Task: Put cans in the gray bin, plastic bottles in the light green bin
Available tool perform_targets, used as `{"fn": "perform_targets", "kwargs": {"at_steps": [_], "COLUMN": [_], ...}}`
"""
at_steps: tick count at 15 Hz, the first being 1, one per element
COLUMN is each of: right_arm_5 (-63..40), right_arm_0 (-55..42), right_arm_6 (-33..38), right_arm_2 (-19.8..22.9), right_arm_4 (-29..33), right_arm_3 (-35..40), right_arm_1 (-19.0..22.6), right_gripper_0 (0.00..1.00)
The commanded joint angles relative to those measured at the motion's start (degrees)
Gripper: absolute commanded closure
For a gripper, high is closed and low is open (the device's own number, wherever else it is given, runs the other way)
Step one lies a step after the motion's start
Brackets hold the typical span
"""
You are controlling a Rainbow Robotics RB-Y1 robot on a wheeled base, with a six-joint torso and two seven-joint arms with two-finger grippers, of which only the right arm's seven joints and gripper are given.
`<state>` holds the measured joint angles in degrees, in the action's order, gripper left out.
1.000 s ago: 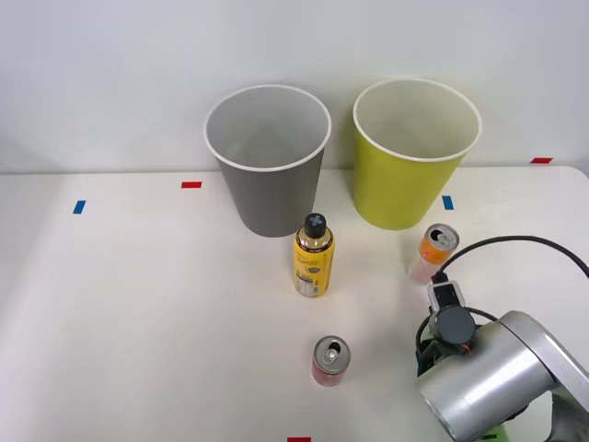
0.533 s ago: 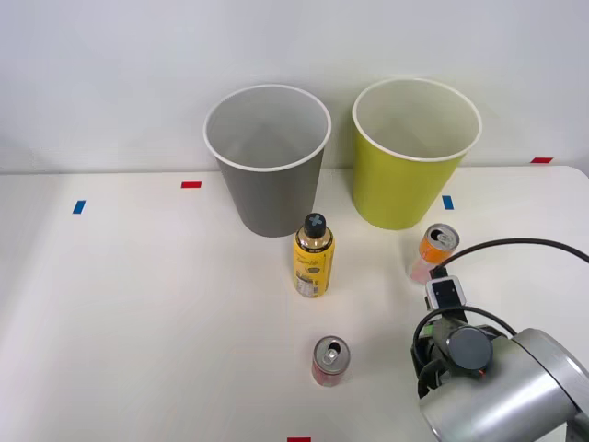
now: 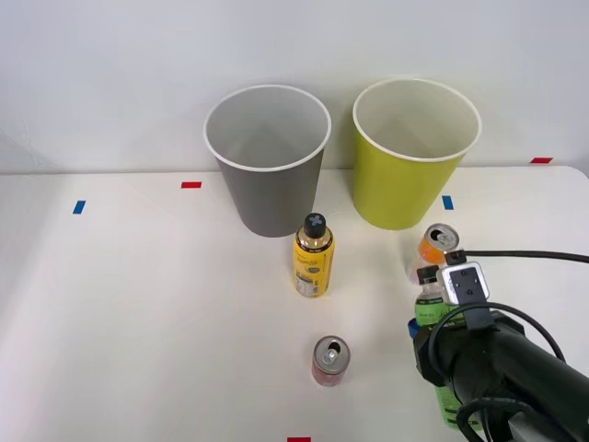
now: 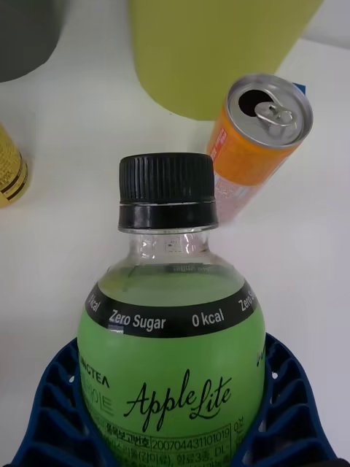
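My right gripper (image 4: 173, 359) is shut on the plastic bottle (image 4: 172, 343), its blue fingers (image 4: 58, 394) pressed against both sides of the green label. In the front view the bottle's black cap (image 3: 427, 274) pokes out ahead of my right arm (image 3: 502, 373), close to the orange-and-pink can (image 3: 434, 249). That can (image 4: 255, 146) stands just beyond the bottle. The red can (image 3: 329, 360) stands near the table's front. At the back, the gray bin (image 3: 267, 166) is on the left and the light green bin (image 3: 414, 161) on the right, both upright.
A yellow bottle with a black cap (image 3: 313, 260) stands in front of the gray bin. Small red and blue tape marks (image 3: 190, 185) dot the white table (image 3: 138, 304). A black cable (image 3: 534, 255) runs from my wrist to the right.
My arm has turned, its silver link swinging out of the front view. The green bottle's cap and upper body have come into sight beside the orange can. The cans and bins stayed put.
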<state>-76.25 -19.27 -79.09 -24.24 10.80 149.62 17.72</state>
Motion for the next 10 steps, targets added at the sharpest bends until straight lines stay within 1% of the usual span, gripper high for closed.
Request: {"fn": "perform_targets", "kwargs": {"at_steps": [1,3,5,8,10], "right_arm_5": [7.8,13.6,22.0,31.2,35.4], "right_arm_0": [-2.1,-2.2,-2.3,-2.3,-1.5], "right_arm_6": [-6.7,-9.2,-11.0,-11.4,-11.7], "right_arm_2": [2.6,5.0,6.8,7.8,8.4], "right_arm_4": [-0.8,-4.5,-8.8,-13.1,-15.7], "right_arm_3": [0.4,0.4,0.4,0.4,0.4], "right_arm_1": [-4.3,-7.7,-11.2,-15.7,-17.6], "right_gripper_0": [1.00,1.00,1.00,1.00,1.00]}}
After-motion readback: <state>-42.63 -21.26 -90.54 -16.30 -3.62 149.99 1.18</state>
